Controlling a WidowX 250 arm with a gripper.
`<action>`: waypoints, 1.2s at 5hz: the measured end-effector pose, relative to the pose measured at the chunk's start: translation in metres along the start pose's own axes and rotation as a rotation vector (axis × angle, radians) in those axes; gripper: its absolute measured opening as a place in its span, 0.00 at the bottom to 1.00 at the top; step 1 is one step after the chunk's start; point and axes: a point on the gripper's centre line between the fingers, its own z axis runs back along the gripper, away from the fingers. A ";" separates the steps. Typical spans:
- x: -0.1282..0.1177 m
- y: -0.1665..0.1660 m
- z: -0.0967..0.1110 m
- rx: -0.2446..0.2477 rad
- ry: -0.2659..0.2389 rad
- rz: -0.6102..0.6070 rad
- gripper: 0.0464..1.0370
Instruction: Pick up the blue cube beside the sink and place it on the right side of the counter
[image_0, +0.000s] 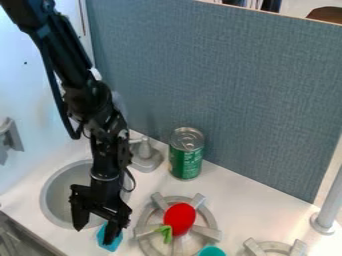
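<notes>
The black gripper hangs over the front right rim of the round grey sink, its two fingers apart and open. Its right finger overlaps a small blue object on the counter just beside the sink; whether they touch I cannot tell. To the right, a red toy vegetable with a green stem lies on the grey stove burner. A teal round thing sits at the burner's front, cut off by the bottom edge of the view.
A green can stands upright behind the burner, near the blue-grey partition. The grey faucet is at the sink's back right. A second burner lies at the bottom right, with a grey post beyond it.
</notes>
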 end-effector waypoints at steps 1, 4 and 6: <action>0.003 -0.010 -0.004 0.012 0.007 -0.028 0.96; 0.009 -0.021 -0.008 0.018 0.025 0.013 0.96; 0.020 -0.016 -0.018 0.065 0.053 0.065 0.75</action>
